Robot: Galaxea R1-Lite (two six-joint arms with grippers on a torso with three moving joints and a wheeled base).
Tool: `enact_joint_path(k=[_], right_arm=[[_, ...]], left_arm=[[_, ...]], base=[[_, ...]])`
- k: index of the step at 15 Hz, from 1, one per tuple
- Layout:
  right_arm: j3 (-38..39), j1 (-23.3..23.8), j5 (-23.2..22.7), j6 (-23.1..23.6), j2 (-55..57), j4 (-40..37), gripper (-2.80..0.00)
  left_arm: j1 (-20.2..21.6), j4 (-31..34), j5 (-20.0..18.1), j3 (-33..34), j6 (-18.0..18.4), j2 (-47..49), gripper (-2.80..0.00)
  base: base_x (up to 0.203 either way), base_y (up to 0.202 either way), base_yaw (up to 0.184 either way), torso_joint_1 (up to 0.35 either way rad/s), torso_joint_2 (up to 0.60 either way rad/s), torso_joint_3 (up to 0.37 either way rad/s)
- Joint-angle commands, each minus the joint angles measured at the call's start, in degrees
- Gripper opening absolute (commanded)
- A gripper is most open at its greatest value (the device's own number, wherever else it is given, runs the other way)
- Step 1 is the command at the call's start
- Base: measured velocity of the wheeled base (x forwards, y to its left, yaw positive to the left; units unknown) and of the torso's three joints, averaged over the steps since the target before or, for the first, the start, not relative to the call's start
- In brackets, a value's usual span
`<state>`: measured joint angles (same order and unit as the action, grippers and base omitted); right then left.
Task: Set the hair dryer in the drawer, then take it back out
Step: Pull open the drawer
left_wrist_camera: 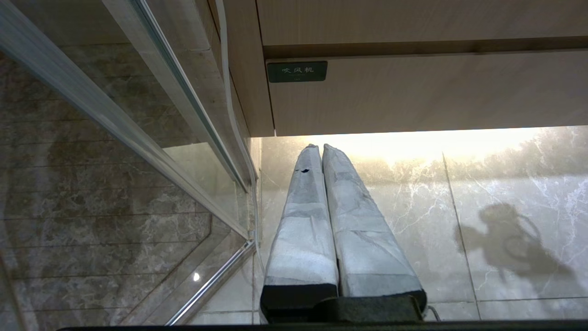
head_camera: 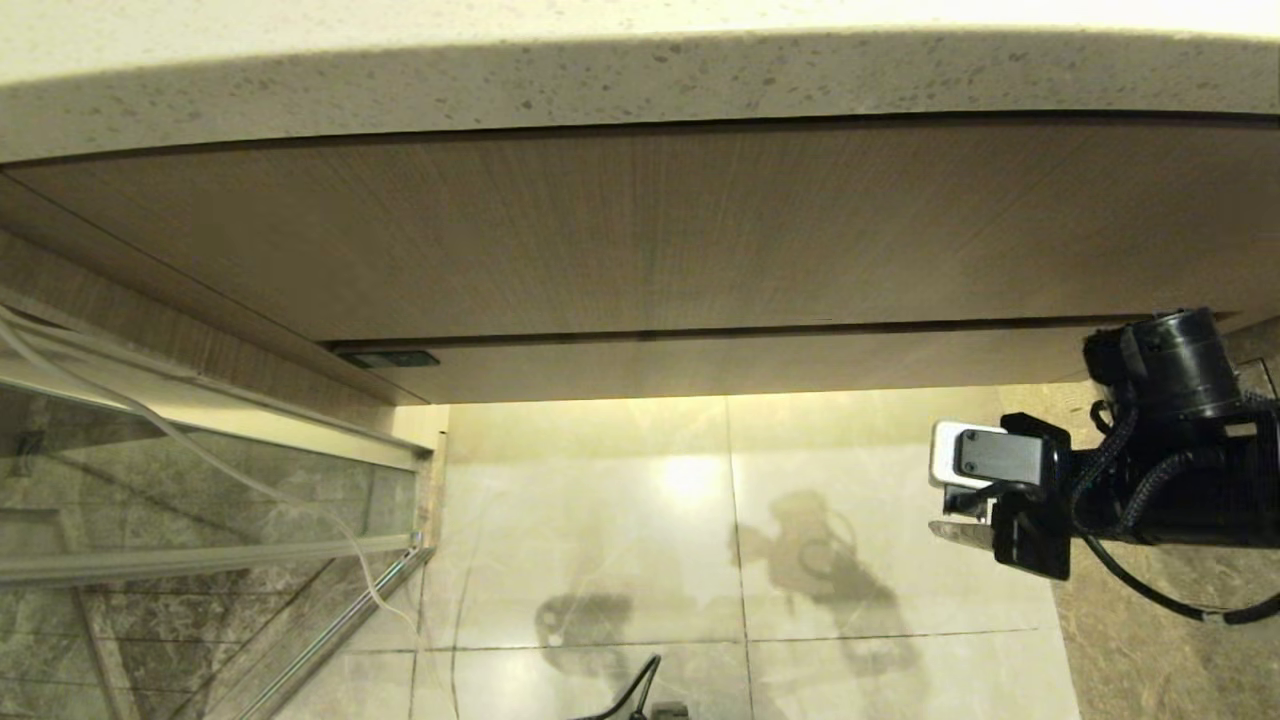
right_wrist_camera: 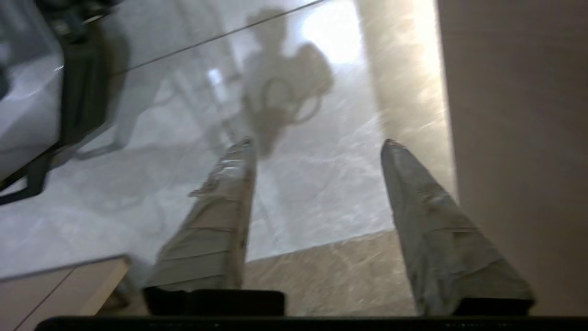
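Observation:
The hair dryer is out of view in every picture. The drawer [head_camera: 750, 365] is shut, its narrow wood-grain front sitting under the taller panel [head_camera: 650, 230], with a small dark label [head_camera: 388, 358] at its left end. My right gripper [head_camera: 950, 510] hangs open and empty over the floor below the drawer's right end; in the right wrist view its gripper [right_wrist_camera: 317, 142] has a wide gap, with wood [right_wrist_camera: 519, 138] beside one finger. My left gripper [left_wrist_camera: 319, 147] is shut on nothing, pointing at the floor below the labelled drawer [left_wrist_camera: 413, 92].
A speckled stone countertop [head_camera: 640, 80] overhangs the panel. A glass partition with a metal frame [head_camera: 200, 500] stands at the left, and a white cord [head_camera: 150, 420] runs down along it. Glossy marble floor tiles [head_camera: 600, 520] lie below the cabinet.

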<state>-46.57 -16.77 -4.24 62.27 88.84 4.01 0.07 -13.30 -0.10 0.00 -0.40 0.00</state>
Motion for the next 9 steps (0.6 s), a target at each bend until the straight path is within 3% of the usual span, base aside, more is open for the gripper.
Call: enact_joint_path(k=[1,7,9], right_arm=[[0.6,0.0,-0.1,0.3,2.4,4.8,0.0],[1.9,0.1,-0.9,2.5,6.3,14.3,0.0],[2.5,0.3,-4.1,4.2,6.5,16.6,0.0]], left_arm=[[0.0,-0.1,0.0,2.3,0.0,0.0,-2.8],[0.0,-0.1,0.0,2.3,0.1,0.0,-2.8],[0.0,-0.1,0.0,2.3,0.0,0.0,-2.8]], base=[[0.0,0.0,0.0,0.0,0.0,0.0],[0.0,0.0,0.0,0.0,0.0,0.0],[0.0,0.0,0.0,0.0,0.0,0.0]])
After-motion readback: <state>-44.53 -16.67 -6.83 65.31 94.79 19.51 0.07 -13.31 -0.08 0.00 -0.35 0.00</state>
